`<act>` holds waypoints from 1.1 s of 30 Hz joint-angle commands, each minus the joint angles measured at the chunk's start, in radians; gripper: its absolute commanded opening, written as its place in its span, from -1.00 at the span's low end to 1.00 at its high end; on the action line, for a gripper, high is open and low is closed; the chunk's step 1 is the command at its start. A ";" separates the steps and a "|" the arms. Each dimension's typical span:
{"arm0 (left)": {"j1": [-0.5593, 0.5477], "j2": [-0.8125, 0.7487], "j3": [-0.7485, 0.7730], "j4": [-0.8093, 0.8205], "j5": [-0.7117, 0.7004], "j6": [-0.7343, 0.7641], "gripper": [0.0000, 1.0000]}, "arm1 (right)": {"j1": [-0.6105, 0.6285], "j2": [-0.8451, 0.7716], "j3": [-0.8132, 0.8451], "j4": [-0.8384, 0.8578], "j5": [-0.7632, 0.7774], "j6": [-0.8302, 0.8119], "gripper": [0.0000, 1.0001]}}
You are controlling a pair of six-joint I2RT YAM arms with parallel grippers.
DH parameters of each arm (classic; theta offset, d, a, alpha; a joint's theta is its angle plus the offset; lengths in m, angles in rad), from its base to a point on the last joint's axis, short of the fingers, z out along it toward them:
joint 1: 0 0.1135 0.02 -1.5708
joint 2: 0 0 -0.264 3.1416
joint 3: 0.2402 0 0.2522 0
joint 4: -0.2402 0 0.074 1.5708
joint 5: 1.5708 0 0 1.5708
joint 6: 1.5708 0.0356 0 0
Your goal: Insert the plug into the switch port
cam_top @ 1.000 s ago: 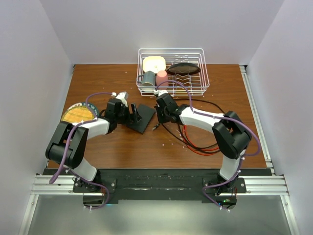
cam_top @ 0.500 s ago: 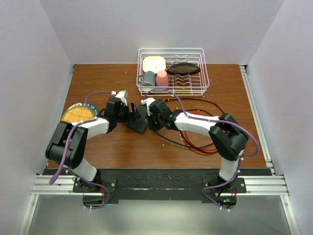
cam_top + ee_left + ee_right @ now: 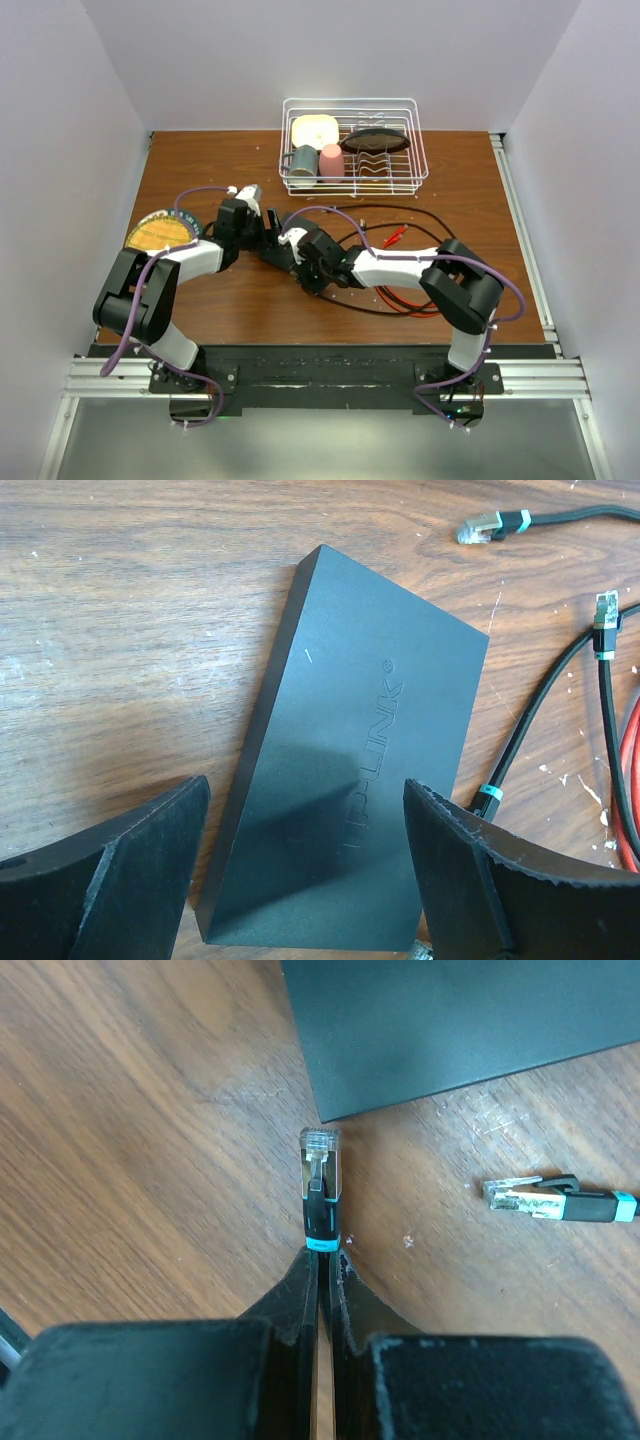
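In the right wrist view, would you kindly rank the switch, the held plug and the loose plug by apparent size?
Largest: switch, though cropped.
Then held plug and loose plug: about alike, with the held one likely nearer the camera, so unranked.

A brown wood-grain table fills the middle of the scene, its grain running left to right. Seen close, the surface carries pale scuffs and small white specks. Plain white walls close it in on three sides: a far wall, a left wall and a right wall, all bare and windowless. A silver aluminium rail runs along the near edge, with a black plate lying along it. A second silver rail lines the table's right edge. Nearer than the rail lies a dull grey floor. The light is soft and even, casting only faint shadows.
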 commanded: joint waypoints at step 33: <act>0.007 -0.042 0.019 0.030 0.020 0.005 0.68 | -0.013 0.110 0.213 -0.414 0.132 -0.175 -1.00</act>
